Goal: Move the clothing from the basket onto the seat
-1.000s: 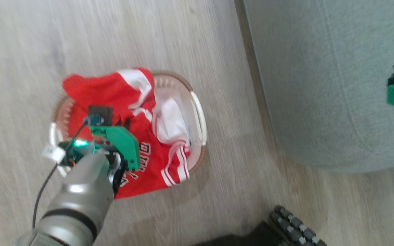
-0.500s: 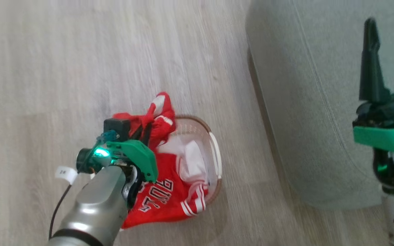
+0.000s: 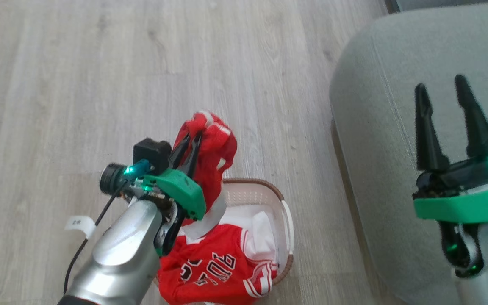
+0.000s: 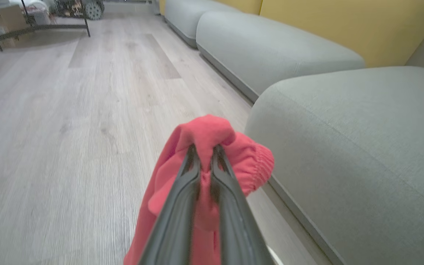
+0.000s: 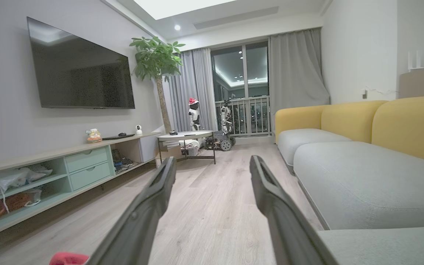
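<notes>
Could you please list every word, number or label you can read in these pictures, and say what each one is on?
"BUL": black letters, seen upside down, on the red jersey; the rest is lost in the folds.
Larger black characters beside them on the jersey: partly hidden, unreadable.
White tag at the lower left of the head view: small marks, too blurred to read.
Red shorts: no text shows.

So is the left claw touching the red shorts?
Touching. In the left wrist view the left gripper pinches a fold of the red shorts.
</notes>
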Robot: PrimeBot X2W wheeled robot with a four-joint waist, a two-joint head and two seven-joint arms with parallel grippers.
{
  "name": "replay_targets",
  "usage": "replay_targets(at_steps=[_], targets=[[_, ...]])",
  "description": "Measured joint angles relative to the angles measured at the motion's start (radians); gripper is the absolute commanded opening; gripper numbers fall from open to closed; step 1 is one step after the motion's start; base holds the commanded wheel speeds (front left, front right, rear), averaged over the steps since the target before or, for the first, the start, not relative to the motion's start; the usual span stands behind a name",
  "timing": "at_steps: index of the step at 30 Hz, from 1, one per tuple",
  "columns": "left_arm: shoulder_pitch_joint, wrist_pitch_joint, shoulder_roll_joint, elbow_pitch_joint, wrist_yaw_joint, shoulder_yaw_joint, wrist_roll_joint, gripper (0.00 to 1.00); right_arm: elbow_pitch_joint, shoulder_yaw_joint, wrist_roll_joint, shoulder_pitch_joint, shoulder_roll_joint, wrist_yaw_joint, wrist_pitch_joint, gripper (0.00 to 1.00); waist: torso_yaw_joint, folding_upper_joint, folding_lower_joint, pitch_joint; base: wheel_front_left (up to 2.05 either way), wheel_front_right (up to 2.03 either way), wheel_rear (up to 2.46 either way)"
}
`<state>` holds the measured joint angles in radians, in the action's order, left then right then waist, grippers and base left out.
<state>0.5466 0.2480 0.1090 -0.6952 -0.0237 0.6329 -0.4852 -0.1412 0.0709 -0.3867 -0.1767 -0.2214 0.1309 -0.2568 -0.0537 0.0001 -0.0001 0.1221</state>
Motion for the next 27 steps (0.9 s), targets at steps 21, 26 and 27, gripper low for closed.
replay_targets(at_steps=[21,26,27], targets=[[0.099,-0.116,0.062,0.343,-0.012,0.011,0.025,0.00,0.048,0.181,-0.019,0.089,-0.007,0.000,0.000,1.00,0.033,0.0000,0.0000,-0.093,0.00,0.00,0.00],[0.104,-0.125,0.062,0.366,-0.012,0.026,0.025,0.00,0.060,0.249,-0.042,0.087,-0.037,0.000,0.000,1.00,0.035,0.0000,0.0000,-0.090,0.00,0.00,0.00],[0.105,-0.129,0.062,0.369,-0.012,0.030,0.025,0.00,0.066,0.269,-0.049,0.085,-0.042,0.000,0.000,1.00,0.037,0.0000,0.0000,-0.089,0.00,0.00,0.00]])
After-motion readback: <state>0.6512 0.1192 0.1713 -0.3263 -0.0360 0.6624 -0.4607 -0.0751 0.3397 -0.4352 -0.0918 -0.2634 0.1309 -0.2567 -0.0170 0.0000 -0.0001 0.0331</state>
